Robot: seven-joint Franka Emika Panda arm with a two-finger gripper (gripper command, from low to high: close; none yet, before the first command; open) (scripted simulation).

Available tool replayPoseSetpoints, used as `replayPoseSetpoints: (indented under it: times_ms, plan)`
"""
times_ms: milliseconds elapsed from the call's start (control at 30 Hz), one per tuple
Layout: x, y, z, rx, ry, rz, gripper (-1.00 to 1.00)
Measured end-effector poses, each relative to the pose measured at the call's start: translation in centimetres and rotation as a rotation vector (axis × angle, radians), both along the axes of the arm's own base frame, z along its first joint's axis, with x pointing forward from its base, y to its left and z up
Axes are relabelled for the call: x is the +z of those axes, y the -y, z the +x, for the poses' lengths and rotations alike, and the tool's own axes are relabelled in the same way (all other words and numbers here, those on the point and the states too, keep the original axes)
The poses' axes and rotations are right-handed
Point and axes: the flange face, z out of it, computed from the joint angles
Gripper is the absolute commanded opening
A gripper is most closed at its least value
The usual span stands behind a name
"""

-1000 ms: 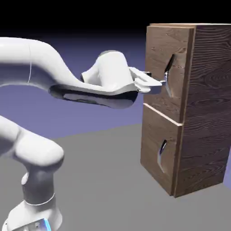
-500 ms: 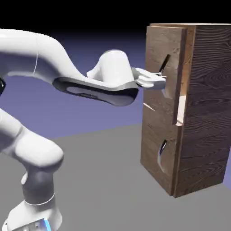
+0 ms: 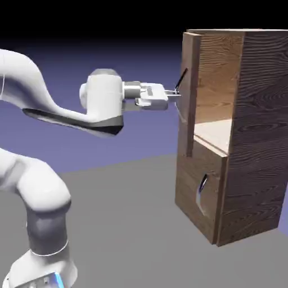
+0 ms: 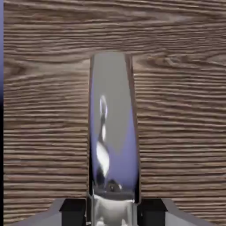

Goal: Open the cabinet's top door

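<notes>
The brown wood-grain cabinet stands at the exterior view's right. Its top door is swung far outward and shows almost edge-on, so the pale inner shelf is exposed. My gripper is shut on the top door's slim silver handle. In the hand view the door's wood grain fills the picture. The handle runs up the middle, clamped between my gripper's two black fingertips.
Below the open door, the shorter lower door is closed, with its own silver handle. The white arm reaches in from the left over the grey table.
The gripper closed on the handle and pulled back to the left. The top door went from closed to a crack to wide open, uncovering the shelf inside.
</notes>
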Motion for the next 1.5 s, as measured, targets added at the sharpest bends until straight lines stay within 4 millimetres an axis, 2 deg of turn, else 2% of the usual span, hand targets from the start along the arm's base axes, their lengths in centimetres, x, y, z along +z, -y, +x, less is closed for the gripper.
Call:
replayPoseSetpoints:
  times_ms: [200, 533, 767, 1000, 1200, 1500]
  plan:
    - [0.0, -3.5, -1.8, -0.148, 0.000, 0.000, -1.00]
    - [0.0, -10.7, -3.8, -0.431, 0.000, 0.001, -1.00]
    - [0.0, -16.1, -4.0, -0.633, 0.000, 0.001, -1.00]
    - [0.0, -21.0, -3.1, -0.819, 0.000, 0.001, -1.00]
    - [0.0, -23.7, -2.2, -0.930, 0.000, 0.001, -1.00]
    - [0.0, -25.8, -1.3, -1.015, 0.000, 0.001, -1.00]
